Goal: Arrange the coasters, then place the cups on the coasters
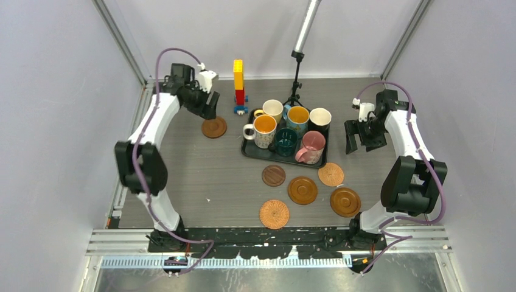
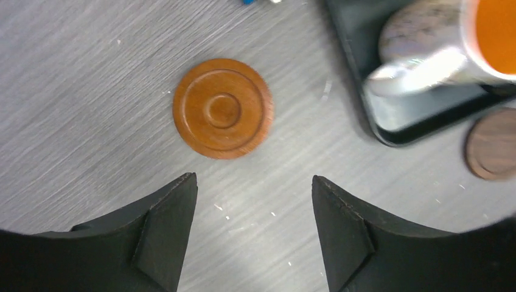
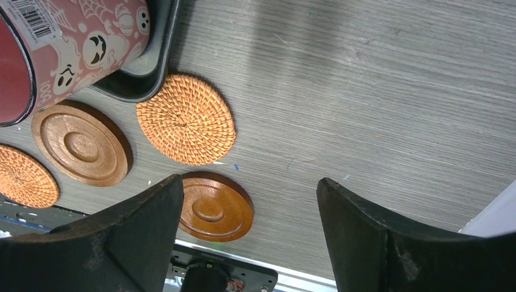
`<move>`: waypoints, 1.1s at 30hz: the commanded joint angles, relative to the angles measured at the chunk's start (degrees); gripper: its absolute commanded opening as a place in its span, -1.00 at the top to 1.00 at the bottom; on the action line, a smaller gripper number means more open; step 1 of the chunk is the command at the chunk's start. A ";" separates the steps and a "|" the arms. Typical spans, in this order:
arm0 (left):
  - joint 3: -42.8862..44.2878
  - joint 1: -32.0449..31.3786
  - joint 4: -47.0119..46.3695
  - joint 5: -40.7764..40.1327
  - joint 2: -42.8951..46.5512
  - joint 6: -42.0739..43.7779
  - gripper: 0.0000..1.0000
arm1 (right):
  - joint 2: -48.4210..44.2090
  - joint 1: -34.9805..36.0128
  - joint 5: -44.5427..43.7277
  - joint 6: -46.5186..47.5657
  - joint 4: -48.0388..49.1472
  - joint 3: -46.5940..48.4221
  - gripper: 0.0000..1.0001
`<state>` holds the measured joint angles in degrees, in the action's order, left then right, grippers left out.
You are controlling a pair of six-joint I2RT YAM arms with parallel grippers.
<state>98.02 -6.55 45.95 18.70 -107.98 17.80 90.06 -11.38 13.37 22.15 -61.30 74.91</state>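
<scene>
One glossy brown wood coaster [image 1: 214, 127] lies alone on the table left of the black tray [image 1: 251, 151]. My left gripper [image 1: 207, 107] hovers just behind it, open and empty; in the left wrist view the coaster [image 2: 223, 108] lies flat beyond the gripper [image 2: 254, 182]. Several more coasters lie in front of the tray: dark brown [image 1: 274, 175], wood [image 1: 302, 190], woven [image 1: 331, 174], wood [image 1: 345, 201], woven [image 1: 274, 213]. Several cups stand in the tray, the pink one [image 1: 311, 148] among them. My right gripper [image 1: 356, 139] hangs open, empty, right of the tray.
A yellow-red-blue brick tower [image 1: 238, 85] stands behind the tray, next to a light stand [image 1: 296, 79]. The right wrist view looks down past the pink cup [image 3: 67, 42] onto a woven coaster [image 3: 185, 118] and two wood coasters [image 3: 81, 143] [image 3: 216, 205].
</scene>
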 commanded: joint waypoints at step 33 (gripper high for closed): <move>-10.29 -57.37 -17.66 -10.81 -4.03 -2.01 -0.41 | -3.97 -3.35 2.48 0.52 -0.83 -4.05 -0.69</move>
<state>83.48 -62.59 29.56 9.23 -110.89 16.64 88.82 -14.15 15.14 22.17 -61.36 71.70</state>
